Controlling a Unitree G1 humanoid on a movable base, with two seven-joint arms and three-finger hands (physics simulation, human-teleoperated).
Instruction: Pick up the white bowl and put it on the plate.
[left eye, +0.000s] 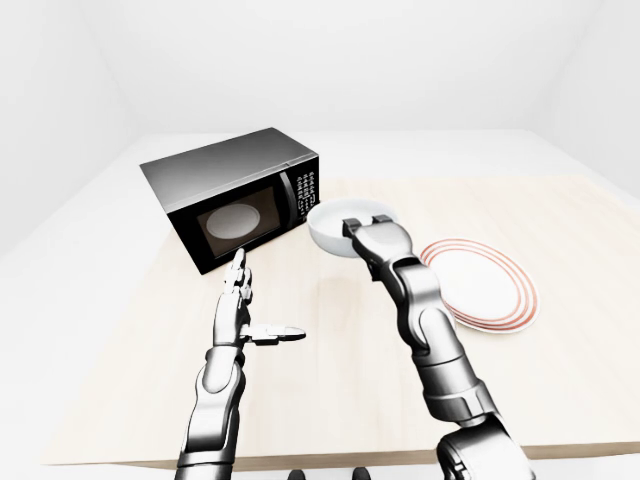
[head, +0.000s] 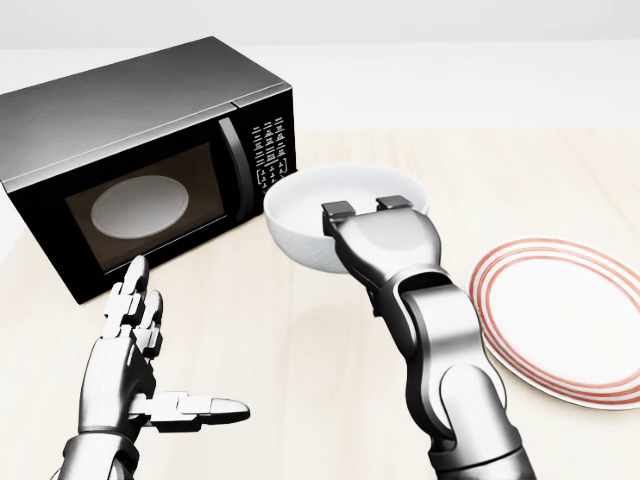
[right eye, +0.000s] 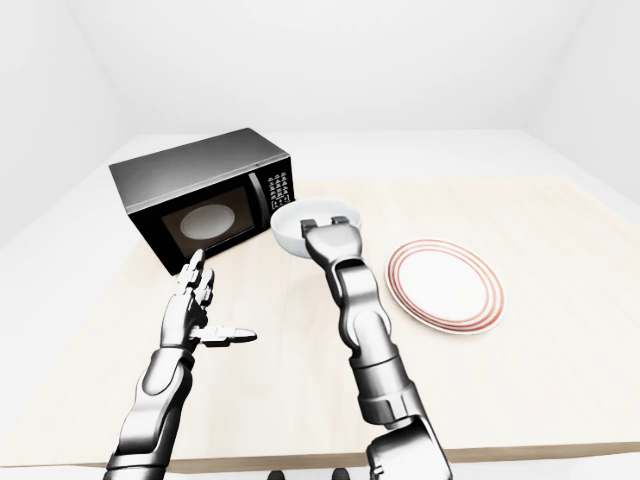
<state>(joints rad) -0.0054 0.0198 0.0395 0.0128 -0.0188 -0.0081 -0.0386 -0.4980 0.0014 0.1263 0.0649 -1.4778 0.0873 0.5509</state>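
Note:
The white bowl (head: 305, 218) hangs above the wooden table, just right of the microwave's keypad in the head view. My right hand (head: 365, 214) is shut on its near rim, fingertips hooked over the edge into the bowl. The red-ringed white plate (head: 565, 320) lies flat at the right, empty, a short way right of and below the bowl. At the lower left, my left hand (head: 175, 350) stands open, fingers up and thumb pointing right, holding nothing.
A black microwave (head: 140, 160) stands at the upper left with its door shut and a white turntable behind the glass. The light wooden table (head: 500, 180) runs on to the right. White floor and walls lie around the table in the eye views.

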